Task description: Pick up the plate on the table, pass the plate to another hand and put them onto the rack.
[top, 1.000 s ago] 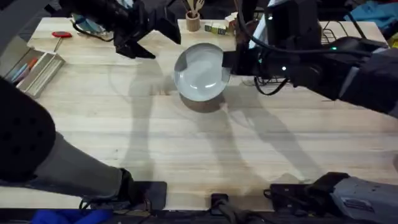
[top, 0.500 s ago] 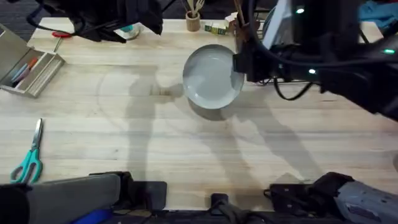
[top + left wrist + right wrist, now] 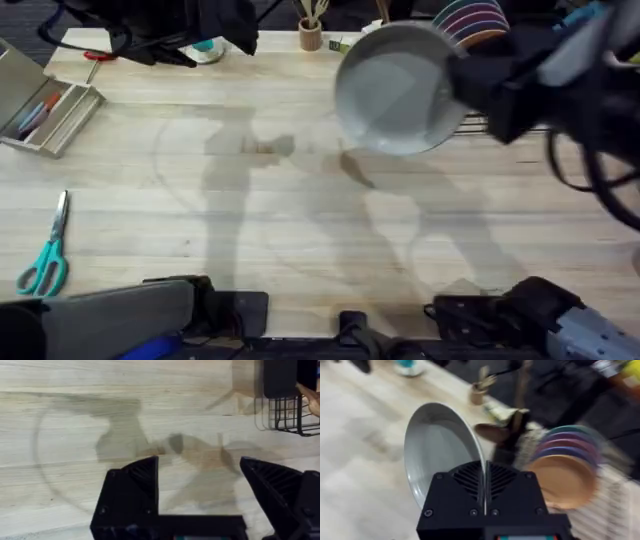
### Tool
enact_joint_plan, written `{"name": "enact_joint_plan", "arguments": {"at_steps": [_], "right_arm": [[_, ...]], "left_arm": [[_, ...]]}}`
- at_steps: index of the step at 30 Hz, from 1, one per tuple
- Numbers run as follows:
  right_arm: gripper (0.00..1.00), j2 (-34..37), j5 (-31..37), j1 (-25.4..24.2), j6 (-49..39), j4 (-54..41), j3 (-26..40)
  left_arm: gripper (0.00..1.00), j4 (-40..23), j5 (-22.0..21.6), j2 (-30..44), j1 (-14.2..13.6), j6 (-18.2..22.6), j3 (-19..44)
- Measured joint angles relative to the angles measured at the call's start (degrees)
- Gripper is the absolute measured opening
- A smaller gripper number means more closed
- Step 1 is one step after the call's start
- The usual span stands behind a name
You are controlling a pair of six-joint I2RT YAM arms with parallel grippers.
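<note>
The white plate (image 3: pixel 400 88) hangs tilted above the table (image 3: pixel 300 220) at the back right, with my right gripper (image 3: pixel 462 82) shut on its right rim. In the right wrist view the plate (image 3: pixel 435 455) stands on edge, its rim pinched in my right gripper (image 3: pixel 485 472). The black wire rack (image 3: pixel 287 410) lies just beyond, partly hidden under the right arm in the overhead view. My left gripper (image 3: pixel 200 485) is open and holds nothing above bare table. The left arm (image 3: pixel 200 25) sits at the far back left.
An orange plate (image 3: pixel 562 480) and other coloured plates (image 3: pixel 470 15) stand in the rack. Teal scissors (image 3: pixel 45 262) lie front left, a metal tin of pens (image 3: pixel 50 115) far left, and a wooden stick holder (image 3: pixel 312 35) at the back edge.
My right gripper has lifted the plate and carried it right and back toward the rack. The left arm pulled away to the back left, then stayed put.
</note>
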Motion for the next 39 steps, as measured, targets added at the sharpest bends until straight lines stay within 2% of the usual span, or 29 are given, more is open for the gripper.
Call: {"name": "enact_joint_plan", "arguments": {"at_steps": [8,16,23,30,35,36,39], "right_arm": [[0.03,-4.5,5.7,-6.7,-12.6,0.0,0.0],[0.03,-4.4,6.7,-16.3,-23.0,0.5,0.0],[0.03,-3.9,6.7,-23.3,-30.8,5.8,0.0],[0.03,0.4,6.7,-27.9,-39.4,10.6,0.0],[0.03,5.1,6.7,-29.2,-46.8,15.6,0.0],[0.03,8.0,5.4,-29.2,-53.4,16.0,0.0],[0.03,10.5,2.9,-29.2,-59.6,16.0,0.0]], "left_arm": [[0.993,0.0,0.0,0.0,0.0,0.0,0.0],[0.994,0.0,0.0,0.0,0.0,0.0,0.0],[0.994,0.0,0.0,0.0,0.0,0.0,0.0],[0.994,0.0,-0.1,0.0,0.0,0.0,0.0],[0.993,0.0,-0.2,0.0,0.0,0.0,0.0],[0.993,0.0,-0.2,0.0,0.0,0.0,0.0],[0.993,0.0,-0.2,0.0,0.0,0.0,0.0]]}}
